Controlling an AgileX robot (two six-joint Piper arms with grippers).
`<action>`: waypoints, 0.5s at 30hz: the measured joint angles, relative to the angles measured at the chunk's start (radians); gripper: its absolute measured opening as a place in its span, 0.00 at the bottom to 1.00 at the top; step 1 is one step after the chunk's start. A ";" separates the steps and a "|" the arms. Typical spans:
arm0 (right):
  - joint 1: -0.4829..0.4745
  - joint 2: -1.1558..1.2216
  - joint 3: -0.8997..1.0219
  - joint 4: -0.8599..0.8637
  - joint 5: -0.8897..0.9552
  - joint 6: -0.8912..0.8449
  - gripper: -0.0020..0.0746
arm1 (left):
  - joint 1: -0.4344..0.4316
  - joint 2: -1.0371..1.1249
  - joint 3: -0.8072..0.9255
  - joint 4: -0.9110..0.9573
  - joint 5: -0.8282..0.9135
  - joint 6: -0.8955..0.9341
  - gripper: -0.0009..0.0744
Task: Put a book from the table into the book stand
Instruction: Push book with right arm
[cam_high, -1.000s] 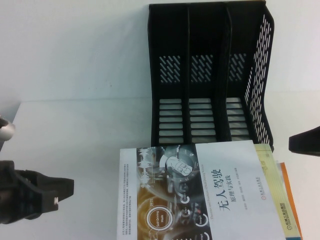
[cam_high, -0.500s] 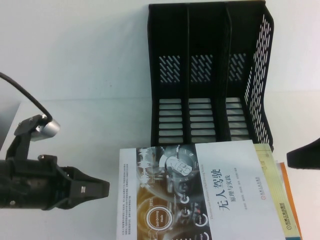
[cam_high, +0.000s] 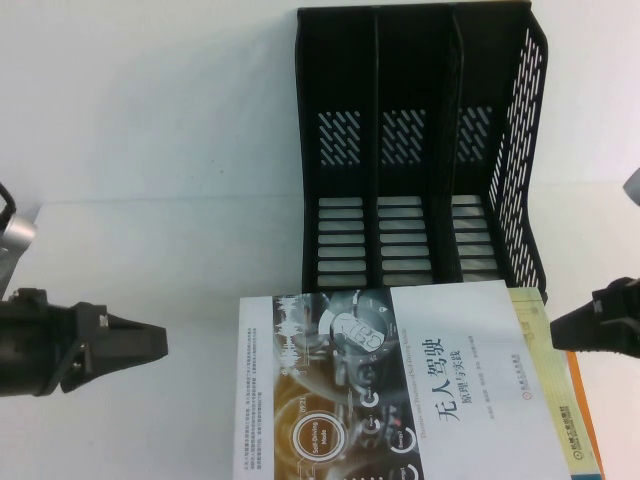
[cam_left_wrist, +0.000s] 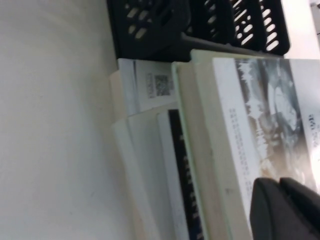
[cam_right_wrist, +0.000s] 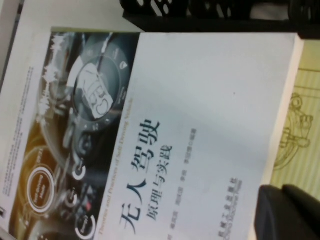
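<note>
1. White and bare for the most part, the table (cam_high: 170, 250) carries a pile of books at its near edge and a rack behind them.
2. Nearest lies the book (cam_high: 400, 385), flat and face up on top of the pile, its dashboard collage toward the robot's left and its black title toward the right.
3. Beneath it, a pale yellow-green book (cam_high: 545, 370) shows along the right side, with an orange-edged book (cam_high: 583, 400) peeking out further right.
4. On the left, the left gripper (cam_high: 150, 345) hangs above the table, apart from the book's left edge; its fingers (cam_left_wrist: 285, 210) sit pressed together, holding nothing.
5. On the right, the right gripper (cam_high: 560, 328) hangs over the pile's right edge, above the yellow-green cover; its fingers (cam_right_wrist: 290, 212) also look closed and empty.
6. Farthest back, the book stand (cam_high: 420, 150) stands upright just behind the pile, all three slots vacant.
</note>
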 joint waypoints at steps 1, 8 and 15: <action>0.000 0.007 0.000 -0.002 0.000 0.000 0.02 | -0.008 0.000 0.000 -0.008 0.000 0.005 0.01; 0.002 0.092 0.000 -0.004 -0.009 0.000 0.02 | -0.038 0.000 0.000 -0.007 0.002 0.017 0.01; 0.004 0.147 0.000 0.049 0.001 -0.024 0.02 | -0.038 0.000 0.000 0.067 -0.022 -0.067 0.01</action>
